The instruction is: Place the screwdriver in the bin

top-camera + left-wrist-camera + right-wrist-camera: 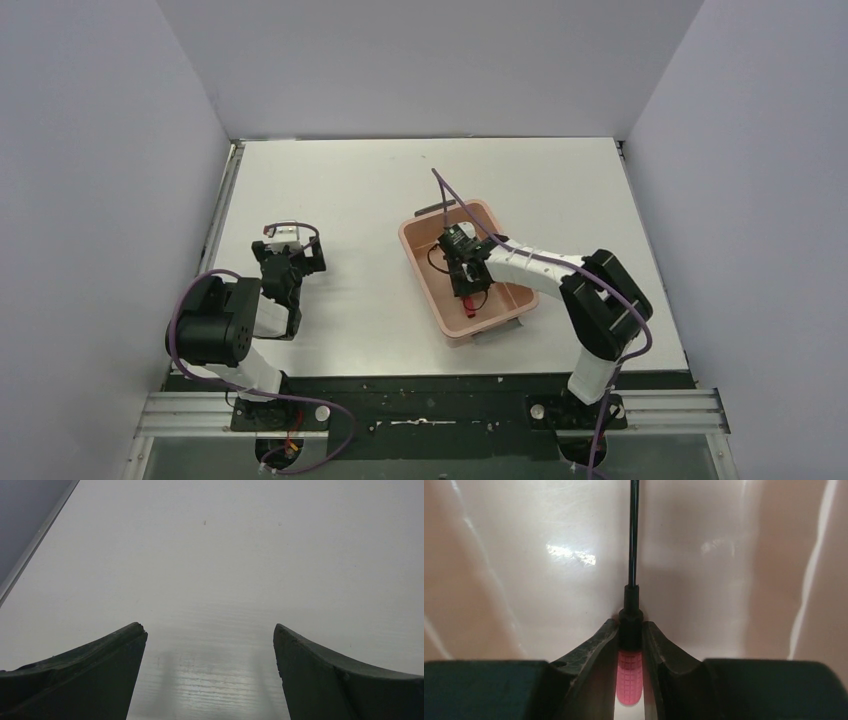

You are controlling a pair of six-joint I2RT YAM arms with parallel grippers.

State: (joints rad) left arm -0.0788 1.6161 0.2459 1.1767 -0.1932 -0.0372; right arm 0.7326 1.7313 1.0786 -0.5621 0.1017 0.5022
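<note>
The screwdriver (629, 672) has a red gridded handle and a thin black shaft that points away over the bin floor. My right gripper (630, 630) is shut on its black collar, just ahead of the handle. In the top view, the right gripper (466, 285) is down inside the salmon-pink bin (423, 268), and the red handle (468, 303) shows just below it. The bin's glossy inner floor and walls (534, 580) fill the right wrist view. My left gripper (289, 250) is open and empty over bare table at the left, far from the bin. Its jaws stand wide apart in the left wrist view (209, 630).
The white table (225, 555) runs out to grey enclosure walls at the left, back and right. A metal rail (228, 190) lines the table's left edge. The bin sits right of centre, turned at an angle. Purple cables trail from both arms.
</note>
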